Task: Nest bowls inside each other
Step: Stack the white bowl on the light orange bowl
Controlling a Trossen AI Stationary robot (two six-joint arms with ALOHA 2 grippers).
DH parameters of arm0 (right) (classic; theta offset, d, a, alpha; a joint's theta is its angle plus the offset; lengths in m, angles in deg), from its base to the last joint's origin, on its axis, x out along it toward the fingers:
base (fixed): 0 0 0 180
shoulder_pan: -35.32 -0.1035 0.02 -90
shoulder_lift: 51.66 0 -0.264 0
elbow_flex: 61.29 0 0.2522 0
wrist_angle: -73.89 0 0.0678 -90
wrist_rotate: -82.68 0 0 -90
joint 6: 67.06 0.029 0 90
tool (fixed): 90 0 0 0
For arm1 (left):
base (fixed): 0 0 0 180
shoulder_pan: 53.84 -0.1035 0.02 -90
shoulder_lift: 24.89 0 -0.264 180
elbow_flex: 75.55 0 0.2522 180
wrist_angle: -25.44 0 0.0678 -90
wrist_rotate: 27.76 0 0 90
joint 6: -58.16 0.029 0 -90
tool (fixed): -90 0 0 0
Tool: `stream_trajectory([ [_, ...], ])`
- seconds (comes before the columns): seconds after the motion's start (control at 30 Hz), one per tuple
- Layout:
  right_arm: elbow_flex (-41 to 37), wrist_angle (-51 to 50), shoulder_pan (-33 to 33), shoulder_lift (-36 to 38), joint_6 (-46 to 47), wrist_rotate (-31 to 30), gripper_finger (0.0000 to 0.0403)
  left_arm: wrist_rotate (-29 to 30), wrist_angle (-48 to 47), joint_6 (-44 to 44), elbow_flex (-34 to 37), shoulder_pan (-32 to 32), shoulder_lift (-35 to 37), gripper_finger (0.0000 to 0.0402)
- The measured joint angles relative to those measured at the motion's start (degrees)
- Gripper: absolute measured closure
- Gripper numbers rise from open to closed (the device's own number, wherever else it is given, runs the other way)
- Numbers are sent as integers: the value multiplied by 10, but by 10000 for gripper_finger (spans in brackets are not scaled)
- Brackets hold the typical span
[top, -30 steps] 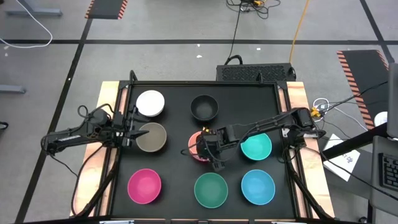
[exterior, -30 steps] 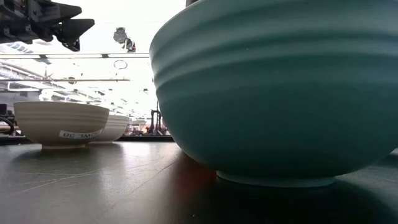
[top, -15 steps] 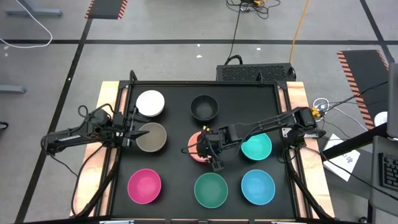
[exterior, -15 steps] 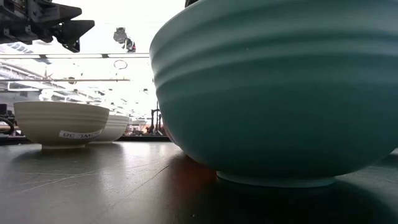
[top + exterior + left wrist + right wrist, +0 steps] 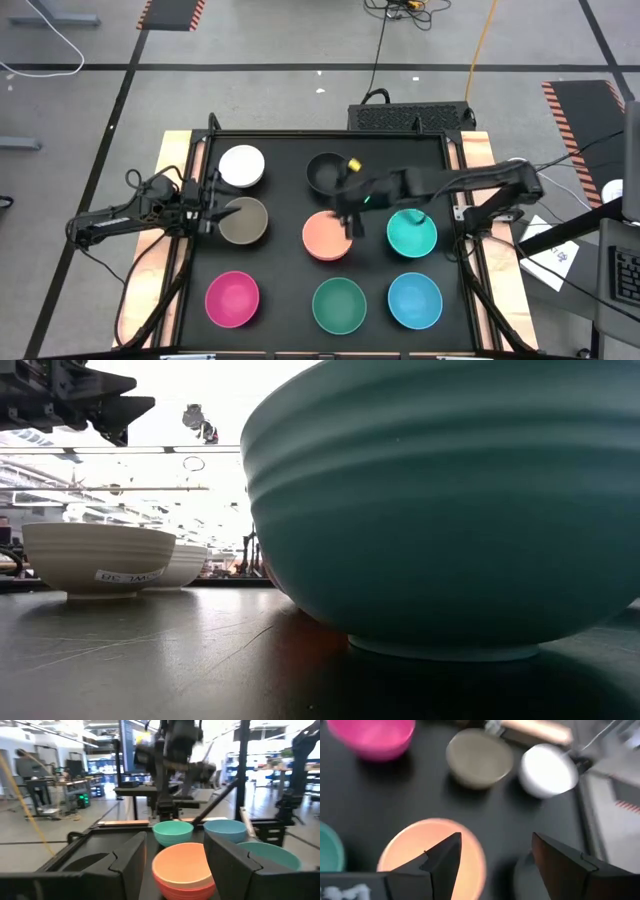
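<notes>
Standing at the near edge of the tabletop (image 5: 200, 300), I see three bowls in the front row: the magenta bowl (image 5: 232, 299), the green bowl (image 5: 339, 304) and the blue bowl (image 5: 414, 300), each sitting alone. Behind them come the olive-tan bowl (image 5: 245, 221), the peach bowl (image 5: 329, 236) and the teal bowl (image 5: 412, 234); under the peach one a red rim shows in the left wrist view, so it looks already nested in a red bowl. Farthest back sit the white bowl (image 5: 242, 166) and the black bowl (image 5: 327, 172).

The left tool (image 5: 207, 214) hovers just beside the olive-tan bowl's rim, fingers spread and empty. The right tool (image 5: 350, 205) hangs above the gap between the peach and black bowls, its fingers (image 5: 445, 857) parted wide with nothing between them.

These bowls look light, rigid and smooth, likely to skate on the dark surface if nudged sideways. I would judge the rim the place to take hold, one finger inside and one outside the wall, pinching gently since thin plastic may flex. Lowered squarely, a bowl should settle into the next without jamming.
</notes>
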Motion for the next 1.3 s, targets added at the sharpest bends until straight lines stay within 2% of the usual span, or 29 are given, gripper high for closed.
stream_trajectory([
  [0.2, 0, 57, 24, 86, -55, 10, 167, 19, 8, 15, 0, 0, 0, 201],
  [0.33, 0, 56, 36, 125, -67, 10, 167, 59, 17, 26, 0, 0, 0, 201],
  [0.6, -3, -16, 66, 153, -36, 9, 167, 119, -25, 17, -29, -25, -1, 201],
  [0.8, -36, 23, 58, 153, -44, 35, 167, 120, -47, 14, -83, -70, -31, 201],
  [0.97, -46, 43, 40, 159, -70, 40, 167, 120, -88, 28, -147, -104, -86, 201],
  [1.1, -47, 55, 33, 197, -80, 40, 167, 123, -105, 34, -179, -138, -151, 197],
  [1.2, -46, 55, 33, 235, -77, 38, 167, 117, -106, 40, -200, -171, -211, 181],
  [1.3, -50, 45, 33, 261, -55, 37, 167, 84, -97, 37, -217, -209, -272, 159],
])
